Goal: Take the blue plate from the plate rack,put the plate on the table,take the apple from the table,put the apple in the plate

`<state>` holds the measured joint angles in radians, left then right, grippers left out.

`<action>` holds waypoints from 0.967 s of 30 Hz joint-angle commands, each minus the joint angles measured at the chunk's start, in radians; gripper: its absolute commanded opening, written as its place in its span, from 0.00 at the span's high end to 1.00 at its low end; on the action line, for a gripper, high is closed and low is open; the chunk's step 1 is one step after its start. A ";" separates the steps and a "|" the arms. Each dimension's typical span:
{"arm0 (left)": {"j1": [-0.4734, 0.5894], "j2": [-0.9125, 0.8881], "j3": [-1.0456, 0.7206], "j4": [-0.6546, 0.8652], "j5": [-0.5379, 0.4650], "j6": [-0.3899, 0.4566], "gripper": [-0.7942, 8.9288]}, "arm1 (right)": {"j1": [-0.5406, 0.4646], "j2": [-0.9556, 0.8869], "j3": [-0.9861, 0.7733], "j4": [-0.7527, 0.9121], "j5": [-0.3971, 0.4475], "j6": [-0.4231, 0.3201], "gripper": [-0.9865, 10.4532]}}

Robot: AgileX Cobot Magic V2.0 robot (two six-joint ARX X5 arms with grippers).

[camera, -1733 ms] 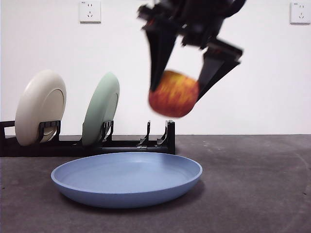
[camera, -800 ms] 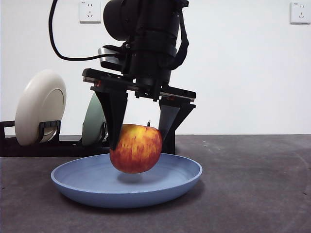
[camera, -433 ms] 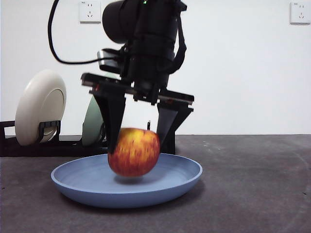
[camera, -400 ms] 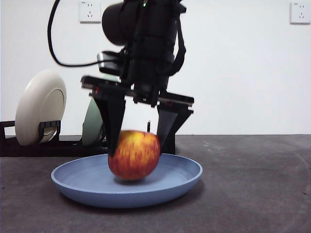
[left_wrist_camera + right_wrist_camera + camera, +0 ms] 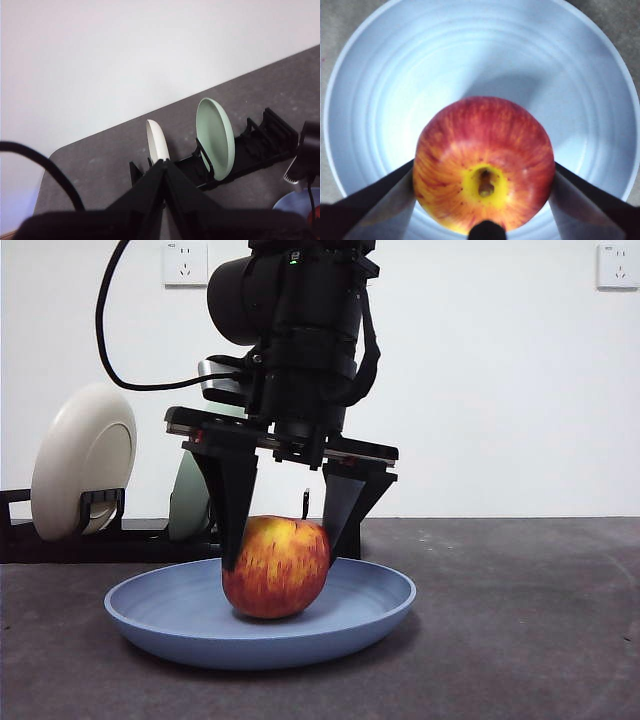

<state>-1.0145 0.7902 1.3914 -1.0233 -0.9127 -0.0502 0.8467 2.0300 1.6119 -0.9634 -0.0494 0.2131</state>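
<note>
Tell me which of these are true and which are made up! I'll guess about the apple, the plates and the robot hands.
1. The apple sits in the blue plate. True.
2. The right gripper has its jaws around the apple. True.
3. The blue plate stands in the plate rack. False: it lies flat on the table.
4. The left gripper holds the pale green plate. False: it holds nothing, away from the rack.
5. A cream plate stands in the rack. True.
</note>
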 commanded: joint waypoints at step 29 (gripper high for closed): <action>0.003 0.004 0.004 -0.157 -0.005 -0.018 0.93 | 0.042 -0.695 0.220 -0.413 0.385 -0.004 0.92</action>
<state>-1.0145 0.7963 1.3914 -1.1820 -0.9138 -0.0570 0.8898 1.3453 1.8362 -1.3556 0.3088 0.2119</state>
